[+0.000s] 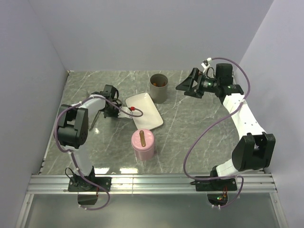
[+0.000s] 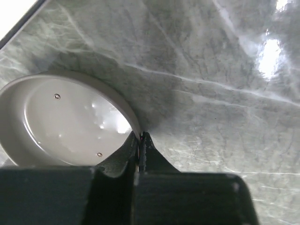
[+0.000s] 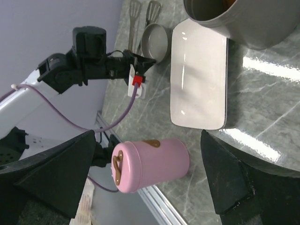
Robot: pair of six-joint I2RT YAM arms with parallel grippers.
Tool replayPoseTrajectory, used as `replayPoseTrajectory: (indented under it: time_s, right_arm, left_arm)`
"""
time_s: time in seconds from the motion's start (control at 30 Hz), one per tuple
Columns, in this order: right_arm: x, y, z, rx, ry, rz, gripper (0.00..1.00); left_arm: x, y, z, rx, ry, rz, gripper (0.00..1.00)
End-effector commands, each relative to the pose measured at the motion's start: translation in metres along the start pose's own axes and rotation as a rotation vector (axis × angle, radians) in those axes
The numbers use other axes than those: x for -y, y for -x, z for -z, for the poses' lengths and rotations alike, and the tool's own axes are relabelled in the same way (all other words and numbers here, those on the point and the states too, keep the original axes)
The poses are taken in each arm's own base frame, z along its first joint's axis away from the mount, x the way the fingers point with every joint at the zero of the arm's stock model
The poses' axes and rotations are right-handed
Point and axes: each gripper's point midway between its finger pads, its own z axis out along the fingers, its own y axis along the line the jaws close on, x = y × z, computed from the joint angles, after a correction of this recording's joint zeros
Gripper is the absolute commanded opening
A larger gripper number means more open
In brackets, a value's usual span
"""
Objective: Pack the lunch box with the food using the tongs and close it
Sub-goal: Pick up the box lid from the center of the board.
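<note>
**Top view:** The lunch box is shown standing uncovered on the marbled counter, just past the far end of the white tray. The orange-brown food can be seen inside it, and no food is seen on the tray. A capped pink canister is stood by the tray's near end. The packing is judged to be done, as far as can be made out; the closing is not.

**Left wrist view:** The grey lid is found lying upside down on the counter, with its hollow and two small screws turned up. The left fingers are clenched on its rim, one inside the wall and one outside. By the look of it, the lid is not yet lifted.

**Right wrist view:** The right fingers are shown spread wide above the counter, with nothing between them. The tongs are seen laid on the counter beside the lid, held by neither arm. What is left, it is judged, is for the lid to be carried across, turned over and seated on the lunch box.
</note>
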Motion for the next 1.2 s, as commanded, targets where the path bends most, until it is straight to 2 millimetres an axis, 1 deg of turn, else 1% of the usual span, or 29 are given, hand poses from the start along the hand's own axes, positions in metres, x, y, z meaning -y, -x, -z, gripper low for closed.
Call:
replayPoseTrajectory:
  time_s: [0.0, 0.03, 0.07, 0.13, 0.17, 0.23, 0.27, 0.3, 0.33, 0.37, 0.4, 0.47, 0.5, 0.53, 0.57, 0.6, 0.63, 0.67, 0.7, 0.73, 0.77, 0.83, 0.87, 0.93, 0.97, 1.0, 1.07, 1.1, 1.17]
  right_arm:
    - [-0.028, 0.016, 0.015, 0.040, 0.032, 0.140, 1.00]
    - [-0.023, 0.016, 0.016, 0.035, 0.005, 0.135, 1.00]
    - [-0.022, 0.017, 0.016, 0.034, -0.002, 0.155, 1.00]
    - [-0.027, 0.018, 0.018, 0.027, 0.009, 0.165, 1.00]
    - [-0.028, 0.018, 0.018, 0.026, 0.016, 0.155, 1.00]
    - [-0.032, 0.019, 0.016, 0.026, 0.046, 0.150, 1.00]
    - [-0.040, 0.017, 0.018, 0.020, 0.085, 0.154, 1.00]
    - [-0.036, 0.012, 0.015, 0.014, 0.096, 0.130, 1.00]
    - [-0.043, 0.016, 0.015, 0.039, 0.123, 0.128, 1.00]
    - [-0.045, 0.015, 0.015, 0.035, 0.144, 0.117, 1.00]
    - [-0.046, 0.015, 0.014, 0.030, 0.152, 0.104, 1.00]
    - [-0.053, 0.017, 0.014, 0.023, 0.188, 0.073, 1.00]
    - [-0.058, 0.019, 0.015, 0.023, 0.202, 0.067, 1.00]
    - [-0.066, 0.023, 0.016, 0.030, 0.229, 0.049, 1.00]
    - [-0.072, 0.024, 0.017, 0.032, 0.252, 0.043, 1.00]
    - [-0.083, 0.033, 0.019, 0.073, 0.291, 0.088, 1.00]
    - [-0.095, 0.036, 0.023, 0.090, 0.320, 0.057, 1.00]
    - [-0.102, 0.033, 0.021, 0.094, 0.348, 0.059, 1.00]
    - [-0.115, 0.041, 0.022, 0.144, 0.383, 0.103, 1.00]
    - [-0.126, 0.041, 0.023, 0.153, 0.406, 0.091, 1.00]
    - [-0.140, 0.037, 0.019, 0.149, 0.434, 0.107, 1.00]
    - [-0.154, 0.038, 0.010, 0.155, 0.453, 0.123, 0.99]
    - [-0.176, 0.032, 0.006, 0.135, 0.487, 0.147, 0.99]
    - [-0.186, 0.029, -0.006, 0.120, 0.486, 0.136, 0.98]
    - [-0.199, 0.027, -0.007, 0.116, 0.508, 0.150, 0.97]
    - [-0.210, 0.019, -0.013, 0.100, 0.527, 0.155, 0.96]
    - [-0.222, 0.020, -0.019, 0.133, 0.536, 0.149, 0.93]
    - [-0.231, 0.015, -0.023, 0.128, 0.557, 0.141, 0.92]
    - [-0.241, 0.014, -0.028, 0.144, 0.571, 0.128, 0.90]
  left_arm:
    - [-0.009, 0.017, 0.021, 0.069, 0.041, 0.052, 0.00]
    - [-0.010, 0.029, 0.034, 0.124, 0.051, 0.073, 0.00]
    - [-0.019, 0.038, 0.049, 0.160, 0.077, 0.125, 0.00]
    - [-0.028, 0.058, 0.082, 0.252, 0.113, 0.189, 0.00]
    - [-0.038, 0.077, 0.106, 0.353, 0.129, 0.272, 0.00]
    - [-0.051, 0.096, 0.147, 0.464, 0.188, 0.334, 0.00]
    - [-0.063, 0.110, 0.175, 0.580, 0.220, 0.392, 0.00]
    - [-0.067, 0.117, 0.202, 0.644, 0.269, 0.405, 0.00]
    - [-0.073, 0.119, 0.221, 0.703, 0.300, 0.430, 0.00]
    - [-0.073, 0.130, 0.240, 0.796, 0.293, 0.487, 0.00]
    - [-0.080, 0.138, 0.270, 0.865, 0.364, 0.462, 0.00]
    - [-0.078, 0.147, 0.294, 0.959, 0.377, 0.532, 0.00]
    - [-0.081, 0.158, 0.329, 1.042, 0.458, 0.472, 0.00]
    - [-0.075, 0.163, 0.332, 1.098, 0.420, 0.555, 0.00]
    - [-0.072, 0.168, 0.343, 1.145, 0.423, 0.556, 0.00]
    - [-0.066, 0.180, 0.372, 1.225, 0.460, 0.481, 0.00]
    - [-0.059, 0.185, 0.375, 1.263, 0.425, 0.484, 0.00]
    - [-0.052, 0.192, 0.384, 1.323, 0.358, 0.549, 0.00]
    - [-0.044, 0.201, 0.408, 1.394, 0.374, 0.469, 0.00]
    - [-0.040, 0.205, 0.410, 1.429, 0.342, 0.477, 0.00]
    - [-0.033, 0.209, 0.417, 1.475, 0.276, 0.534, 0.00]
    - [-0.027, 0.216, 0.435, 1.550, 0.285, 0.476, 0.00]
    - [-0.025, 0.218, 0.442, 1.585, 0.253, 0.516, 0.00]
    - [-0.024, 0.219, 0.458, 1.629, 0.283, 0.501, 0.00]
    - [-0.019, 0.223, 0.467, 1.650, 0.288, 0.454, 0.00]
    - [-0.017, 0.225, 0.471, 1.657, 0.287, 0.434, 0.00]
    - [-0.013, 0.229, 0.476, 1.671, 0.294, 0.402, 0.00]
    - [-0.012, 0.229, 0.477, 1.671, 0.301, 0.392, 0.00]
    - [-0.008, 0.232, 0.479, 1.677, 0.308, 0.363, 0.00]
